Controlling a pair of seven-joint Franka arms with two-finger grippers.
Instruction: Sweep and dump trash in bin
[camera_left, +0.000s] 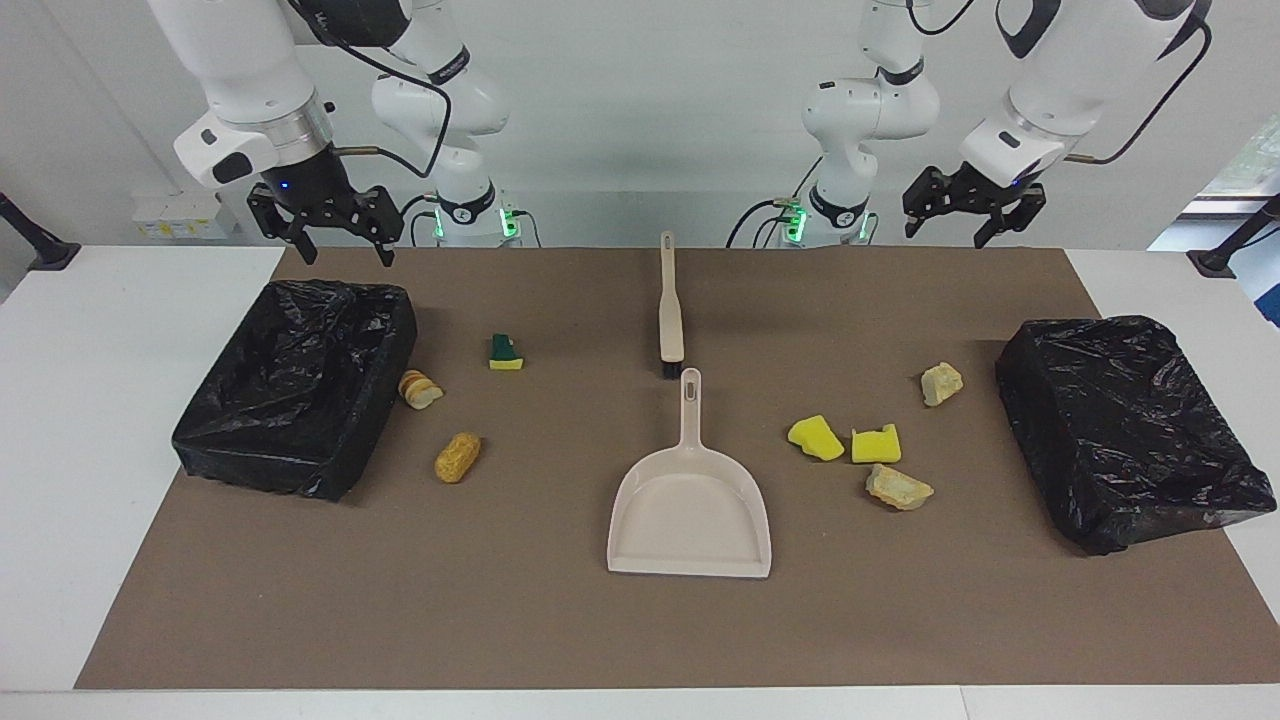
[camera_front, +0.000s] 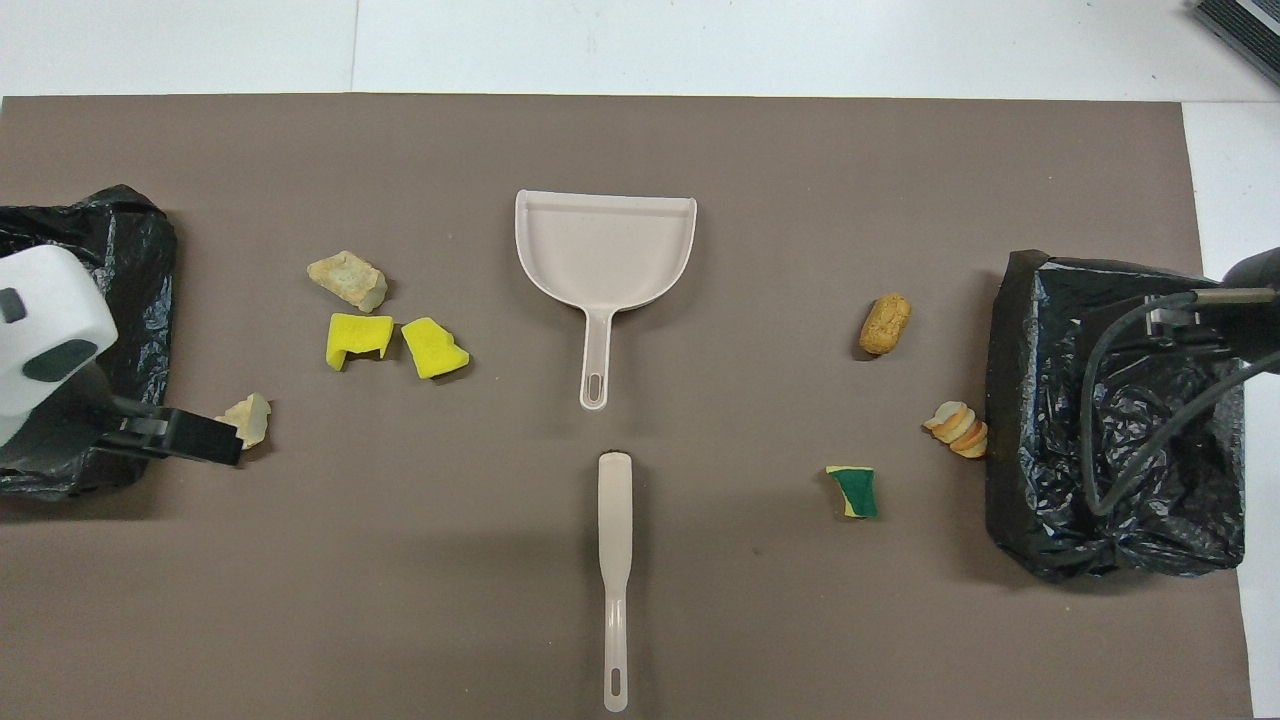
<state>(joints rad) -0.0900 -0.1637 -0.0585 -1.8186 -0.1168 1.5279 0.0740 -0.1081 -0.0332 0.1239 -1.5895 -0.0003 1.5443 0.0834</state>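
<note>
While my left hand (camera_left: 970, 212) hangs wide and empty over the inner rim of the black-lined bin on my left, and my right hand (camera_left: 335, 226) hangs just as wide above the near rim of the other black-lined bin (camera_left: 300, 385), nothing is gripped. I should take the brush (camera_left: 670, 310) by its slim handle and the dustpan (camera_left: 690, 500) by its handle, squarely. Seven trash bits (camera_left: 875, 445) lie scattered on the brown mat (camera_left: 560, 630), four toward my left arm's end, three beside that bin.

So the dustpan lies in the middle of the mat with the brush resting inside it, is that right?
Not quite. The dustpan does lie in the middle of the mat, but the brush lies on the mat nearer to the robots, just off the dustpan's handle tip. The overhead view shows the gap.
</note>
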